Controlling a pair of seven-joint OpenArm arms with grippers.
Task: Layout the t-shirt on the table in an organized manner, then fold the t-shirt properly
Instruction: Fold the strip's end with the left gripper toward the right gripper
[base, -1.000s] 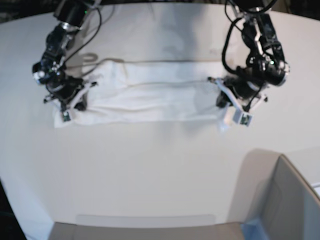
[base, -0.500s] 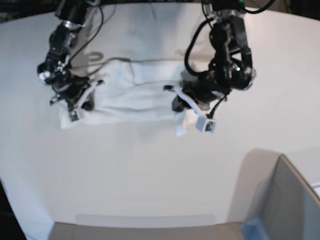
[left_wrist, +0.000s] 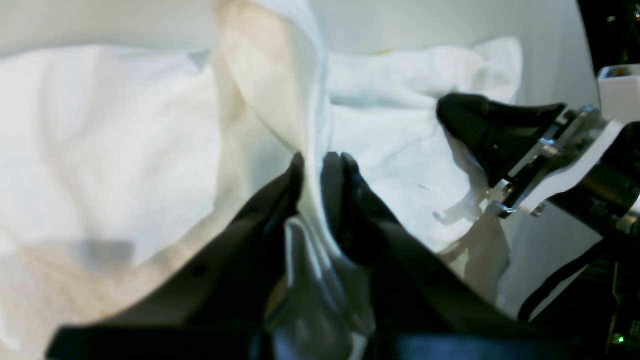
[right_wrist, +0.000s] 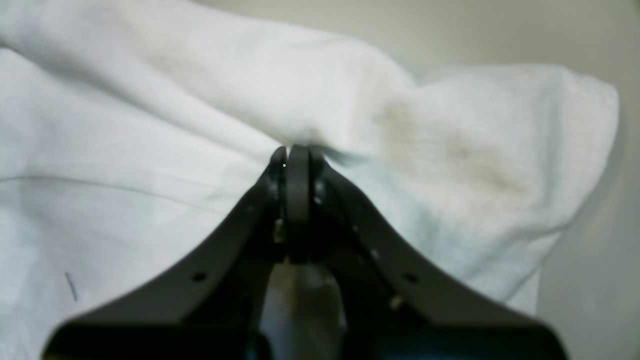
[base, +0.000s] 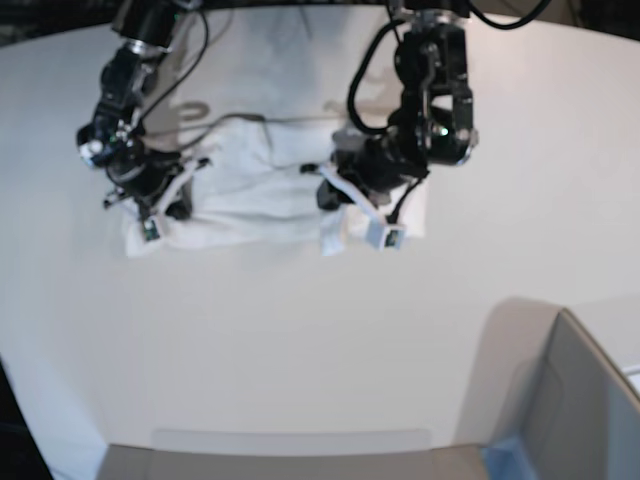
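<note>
The white t-shirt (base: 250, 190) lies as a folded band across the far part of the white table (base: 300, 340). My left gripper (base: 335, 200) is shut on a fold of its cloth and holds that end lifted over the band's middle. The pinch shows in the left wrist view (left_wrist: 312, 162), with cloth (left_wrist: 100, 125) draped around the fingers. My right gripper (base: 165, 200) is shut on the shirt's other end, low at the table. It pinches a ridge of cloth (right_wrist: 150, 200) in the right wrist view (right_wrist: 295, 152). The lettering is hidden.
A grey box corner (base: 560, 400) stands at the near right of the table. Black cables hang from both arms above the shirt. The right arm's black finger and white mount (left_wrist: 500, 145) show at the right of the left wrist view.
My left gripper has carried its end of the shirt leftward, from the band's right end to over its middle, doubling the cloth. My right gripper has stayed nearly in place.
</note>
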